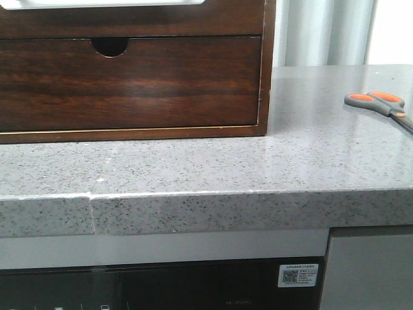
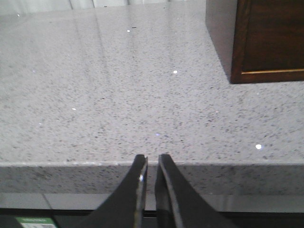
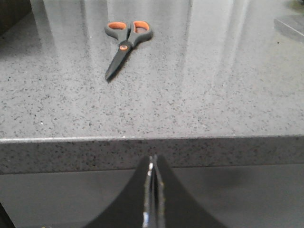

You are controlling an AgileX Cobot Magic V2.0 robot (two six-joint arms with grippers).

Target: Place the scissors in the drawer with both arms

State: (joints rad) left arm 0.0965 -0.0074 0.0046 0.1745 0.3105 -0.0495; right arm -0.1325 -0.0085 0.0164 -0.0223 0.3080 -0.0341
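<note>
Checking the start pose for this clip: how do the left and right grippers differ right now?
The left gripper shows a narrow gap between its fingertips; the right gripper has its fingers pressed together. The left gripper faces bare countertop with the wooden cabinet off to one side; the right gripper faces the scissors lying flat and closed. Both hang off the counter's front edge, holding nothing.

The left gripper (image 2: pixel 152 164) has its two black fingers nearly together, a narrow gap between them. The right gripper (image 3: pixel 153 164) has fingers pressed closed.
</note>
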